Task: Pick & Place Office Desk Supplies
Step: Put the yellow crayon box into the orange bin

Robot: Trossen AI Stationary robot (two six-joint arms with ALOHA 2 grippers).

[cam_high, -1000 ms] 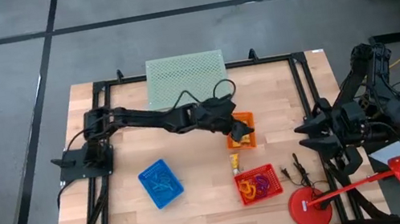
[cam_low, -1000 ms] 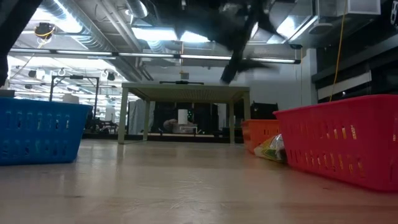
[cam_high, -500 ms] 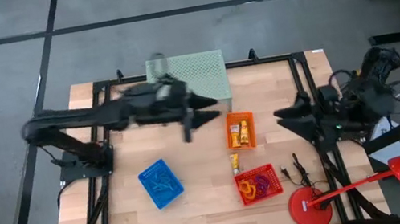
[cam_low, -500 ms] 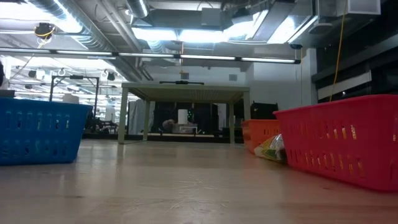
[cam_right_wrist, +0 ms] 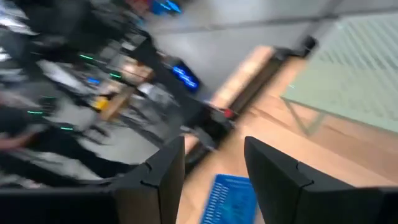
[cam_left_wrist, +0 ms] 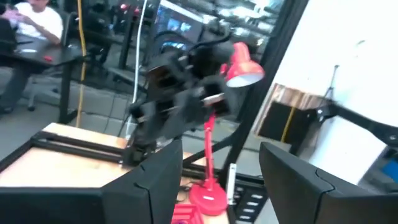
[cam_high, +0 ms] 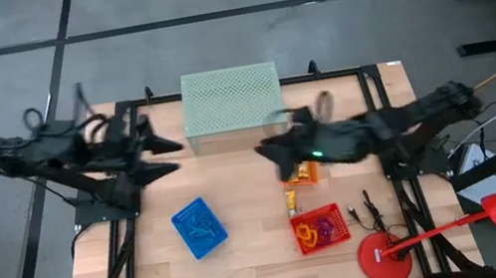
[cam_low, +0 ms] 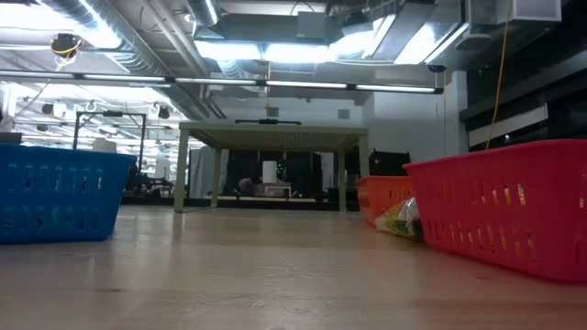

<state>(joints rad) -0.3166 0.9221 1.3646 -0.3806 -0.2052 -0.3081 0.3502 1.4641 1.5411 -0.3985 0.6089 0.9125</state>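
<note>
The supplies show in the high view. Purple and orange loops lie in the red basket point(cam_high: 321, 228). Blue loops lie in the blue basket point(cam_high: 199, 228). A small yellow piece point(cam_high: 291, 199) rests on the table beside the orange basket point(cam_high: 307, 172), and the low view shows it as a yellow-green packet point(cam_low: 402, 220). My right gripper point(cam_high: 272, 152) point(cam_right_wrist: 214, 155) hovers open and empty just left of the orange basket, and its arm covers most of that basket. My left gripper point(cam_high: 168, 155) point(cam_left_wrist: 221, 162) is open and empty near the table's left edge.
The pale green perforated stand point(cam_high: 232, 101) sits at the far edge. The red lamp's base point(cam_high: 383, 258) stands at the near right corner. A few small dark items point(cam_high: 371, 207) lie right of the red basket. Bare wood lies between the blue basket and the orange basket.
My left gripper drew back from over the orange basket toward the table's left edge and left the low view. My right arm swung in from the right edge toward the centre, and its gripper now stands by the orange basket. The baskets have kept their places.
</note>
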